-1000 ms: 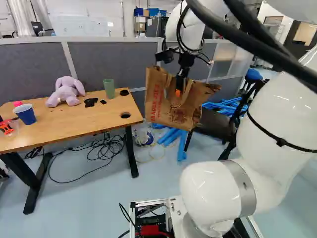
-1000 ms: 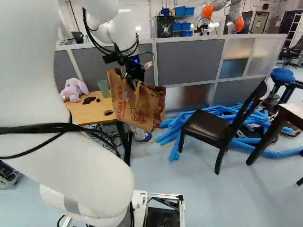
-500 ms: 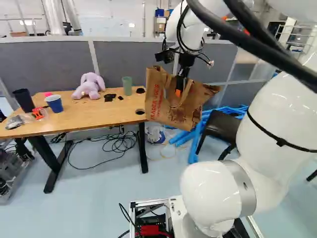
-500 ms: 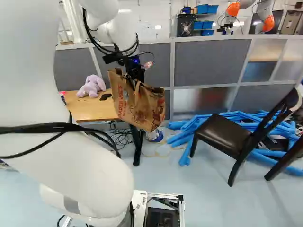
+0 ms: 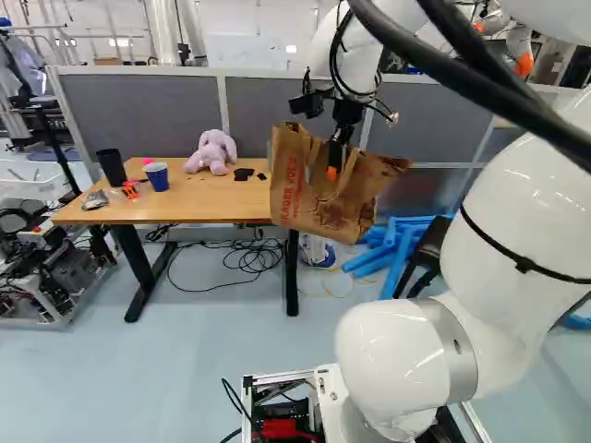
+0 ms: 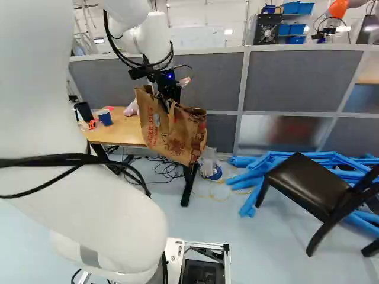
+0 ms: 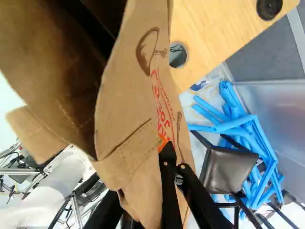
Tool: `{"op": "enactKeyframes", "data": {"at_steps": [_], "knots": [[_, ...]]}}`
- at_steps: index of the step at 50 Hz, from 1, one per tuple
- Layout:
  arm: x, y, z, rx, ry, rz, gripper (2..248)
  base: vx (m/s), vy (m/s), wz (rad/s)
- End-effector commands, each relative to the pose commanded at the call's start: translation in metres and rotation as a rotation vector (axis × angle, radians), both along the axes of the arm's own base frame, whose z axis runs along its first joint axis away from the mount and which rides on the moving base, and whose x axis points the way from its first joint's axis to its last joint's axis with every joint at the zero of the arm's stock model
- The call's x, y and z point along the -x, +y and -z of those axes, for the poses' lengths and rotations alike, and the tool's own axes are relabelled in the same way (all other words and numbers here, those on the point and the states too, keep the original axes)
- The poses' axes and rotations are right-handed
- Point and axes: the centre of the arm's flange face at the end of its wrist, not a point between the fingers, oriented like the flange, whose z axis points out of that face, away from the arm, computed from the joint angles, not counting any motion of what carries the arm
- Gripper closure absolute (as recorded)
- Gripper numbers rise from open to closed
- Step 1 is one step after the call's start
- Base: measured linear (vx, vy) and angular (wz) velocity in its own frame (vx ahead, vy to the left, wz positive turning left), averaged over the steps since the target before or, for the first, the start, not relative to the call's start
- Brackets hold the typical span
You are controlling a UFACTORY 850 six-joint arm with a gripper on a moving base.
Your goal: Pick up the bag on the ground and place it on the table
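In the left base view my gripper [image 5: 334, 166] points down into the top of the brown paper bag [image 5: 319, 198], which hangs from it in the air, slightly tilted. The wooden table [image 5: 208, 205] stands left of and behind the bag, whose side covers the table's right end in that view. In the wrist view the gripper [image 7: 170, 155] is shut on the bag's rim near a handle, an orange pad showing against the paper [image 7: 128, 119]. The bag's mouth gapes beside the fingers, and the table [image 7: 209, 33] shows past its printed side.
On the table are a purple plush toy [image 5: 212, 152], a blue cup [image 5: 157, 176], a black cup [image 5: 112, 167] and small items. Blue tubes [image 6: 266, 171] and a black chair [image 6: 308, 186] are at the right. Another robot [image 6: 339, 8] stands beyond the grey partition [image 6: 302, 77].
The base has turned left, shifting table, chair and partition rightward in both base views. Arm and held bag keep their pose over the base joint; the gripper remains shut.
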Motion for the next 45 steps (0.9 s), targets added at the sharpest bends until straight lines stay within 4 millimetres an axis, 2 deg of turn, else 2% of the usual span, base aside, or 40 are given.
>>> {"op": "enactKeyframes", "data": {"at_steps": [38, 45], "knots": [[0.0, 0.0, 0.0, 0.0, 0.0, 0.0, 232, -0.003, 0.07, 0.342], [0.0, 0.0, 0.0, 0.0, 0.0, 0.0, 232, 0.001, 0.034, 0.158]]}}
